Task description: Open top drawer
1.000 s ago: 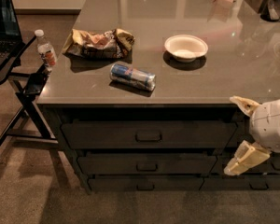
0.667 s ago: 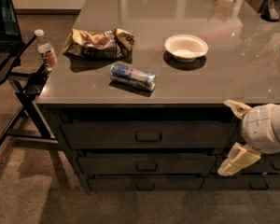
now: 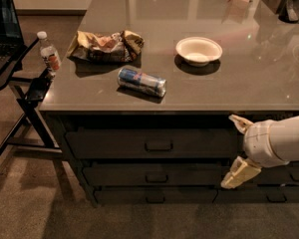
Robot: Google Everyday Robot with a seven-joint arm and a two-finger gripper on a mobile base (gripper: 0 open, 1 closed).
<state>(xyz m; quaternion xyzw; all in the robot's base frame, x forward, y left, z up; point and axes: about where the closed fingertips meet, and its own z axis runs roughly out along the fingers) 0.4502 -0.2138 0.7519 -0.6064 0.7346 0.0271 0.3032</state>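
The top drawer [image 3: 114, 143] sits shut just under the counter's [image 3: 239, 83] front edge, while the hand [image 3: 238, 148], fingers spread wide and holding nothing, hovers at the drawer's right end, below the right part of that edge and well right of the centre handle [image 3: 158, 145].

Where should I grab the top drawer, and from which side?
Grip the small loop handle at the centre of the top drawer, head-on from the front, one finger above its horizontal bar, one below. The gripper is open, off to its right.
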